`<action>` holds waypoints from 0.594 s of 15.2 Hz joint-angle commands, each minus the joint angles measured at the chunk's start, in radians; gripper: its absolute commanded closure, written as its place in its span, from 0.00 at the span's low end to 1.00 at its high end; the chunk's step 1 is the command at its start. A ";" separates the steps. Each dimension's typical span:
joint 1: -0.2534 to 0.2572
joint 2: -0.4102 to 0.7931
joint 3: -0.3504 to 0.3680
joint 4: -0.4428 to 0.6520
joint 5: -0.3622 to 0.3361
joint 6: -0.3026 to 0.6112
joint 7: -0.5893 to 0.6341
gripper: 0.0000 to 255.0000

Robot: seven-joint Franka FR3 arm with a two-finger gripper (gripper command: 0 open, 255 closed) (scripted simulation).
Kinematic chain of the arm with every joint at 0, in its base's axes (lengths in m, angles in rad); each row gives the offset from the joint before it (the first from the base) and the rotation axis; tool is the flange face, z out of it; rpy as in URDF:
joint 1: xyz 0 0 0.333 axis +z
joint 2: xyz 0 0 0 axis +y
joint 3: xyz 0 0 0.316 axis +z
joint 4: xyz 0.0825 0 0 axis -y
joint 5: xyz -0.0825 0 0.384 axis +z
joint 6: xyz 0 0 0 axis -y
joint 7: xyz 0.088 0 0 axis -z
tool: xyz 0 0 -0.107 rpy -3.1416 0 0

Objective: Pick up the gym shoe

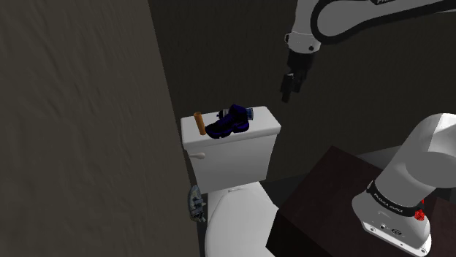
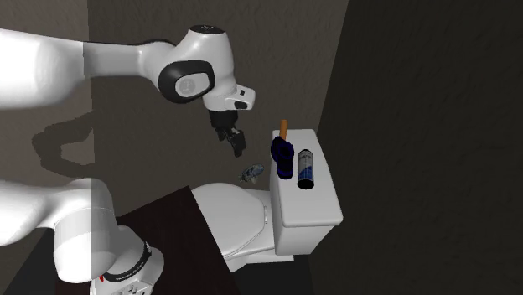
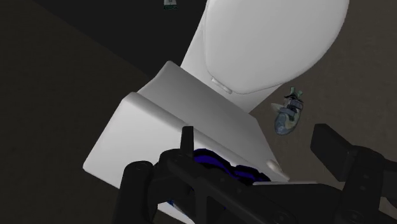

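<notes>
Here's the toilet (image 1: 234, 219), white, lid down, set against a dark wall, and on top of its tank (image 1: 241, 157) sits the shoe (image 1: 228, 123), dark blue with black parts, standing on its sole near the middle of the tank top. Just beside it at the shoulder view's left stands an orange stick (image 1: 198, 123), upright; on the other side of the shoe there's a can (image 1: 248, 113). From the second exterior view the shoe (image 2: 283, 157) lies right next to the can (image 2: 305, 168), the two close enough that I can't tell whether they touch, with the stick (image 2: 283, 128) behind them by the wall.

The gripper (image 1: 286, 91) hangs in the air, up and to the shoulder view's right of the shoe, well apart from it, pointing down. In the second exterior view the gripper (image 2: 235, 147) hovers over the toilet, well above tank height, to the left of the shoe. Through the wrist view its fingers (image 3: 331, 145) stand wide apart with nothing between them: gripper (image 3: 254, 132) open, empty. Below it, the shoe (image 3: 216, 162) peeks out as a strip of blue on the tank (image 3: 165, 121).

Down on the floor beside the bowl lies a grey object (image 1: 195, 204). The dark brown stand (image 1: 321, 201) fills the shoulder view's lower right
</notes>
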 commanded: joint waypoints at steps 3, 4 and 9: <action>-0.005 0.125 0.028 0.030 -0.016 0.140 0.031 0.00; -0.007 0.160 0.034 0.043 -0.023 0.172 0.038 0.00; -0.019 0.337 0.062 0.129 -0.073 0.312 0.086 0.00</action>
